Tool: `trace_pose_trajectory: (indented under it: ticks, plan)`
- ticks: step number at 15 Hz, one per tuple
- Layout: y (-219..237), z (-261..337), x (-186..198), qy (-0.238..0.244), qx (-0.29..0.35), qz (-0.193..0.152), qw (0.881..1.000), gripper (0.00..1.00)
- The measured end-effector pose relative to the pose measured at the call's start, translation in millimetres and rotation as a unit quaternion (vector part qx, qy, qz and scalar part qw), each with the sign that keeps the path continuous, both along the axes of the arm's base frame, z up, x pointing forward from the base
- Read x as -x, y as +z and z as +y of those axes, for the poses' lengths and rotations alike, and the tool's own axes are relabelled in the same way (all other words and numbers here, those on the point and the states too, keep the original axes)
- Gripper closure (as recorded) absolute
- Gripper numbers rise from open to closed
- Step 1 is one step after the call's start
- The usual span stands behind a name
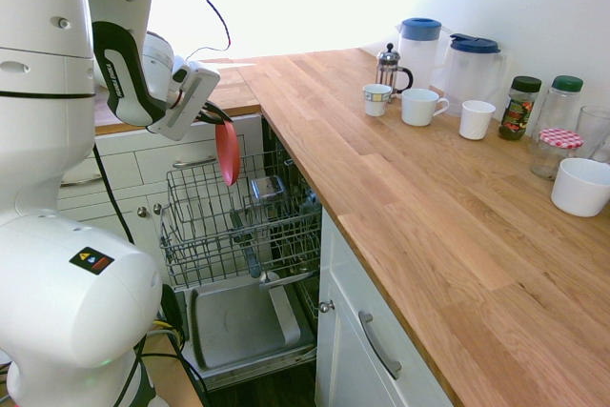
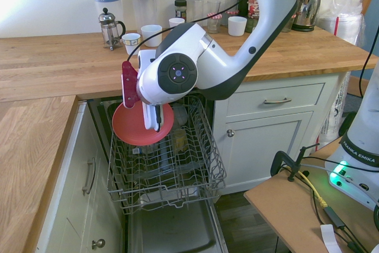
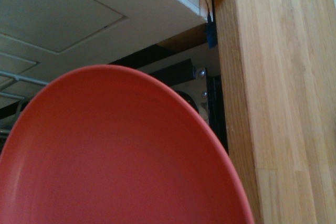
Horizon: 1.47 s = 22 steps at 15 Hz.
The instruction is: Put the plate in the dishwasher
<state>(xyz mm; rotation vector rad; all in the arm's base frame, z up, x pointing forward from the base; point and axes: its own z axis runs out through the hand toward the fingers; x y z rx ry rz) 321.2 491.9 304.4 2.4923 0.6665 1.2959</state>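
gripper (image 1: 213,113), closed on the coral-red plate (image 1: 228,152), which hangs edge-down below the fingertips in the first exterior view, left of centre; the upper wire rack (image 1: 238,226) lies beneath, toward lower centre, so the coming move looks to be downward, disc kept near upright

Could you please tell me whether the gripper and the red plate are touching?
Touching: the first exterior view shows the gripper closed on the upper edge of the plate, which hangs from it above the rack.
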Motion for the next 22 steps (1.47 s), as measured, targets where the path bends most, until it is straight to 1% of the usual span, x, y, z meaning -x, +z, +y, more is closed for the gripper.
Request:
trace_pose_trajectory:
  ticks: [4, 8, 11, 15, 18, 22]
  plan:
    - [-10, 0, -4, -0.010, 0.008, -0.002, 1.000, 1.00]
    - [-43, 11, 2, -0.020, -0.007, -0.010, 1.000, 1.00]
    - [-70, 17, 0, -0.036, -0.019, -0.020, 0.999, 1.00]
    - [-87, 26, -2, -0.048, -0.039, -0.031, 0.998, 1.00]
    - [-99, 29, 5, -0.051, -0.050, -0.032, 0.997, 1.00]
    - [-118, 38, 14, -0.042, -0.058, -0.040, 0.997, 1.00]
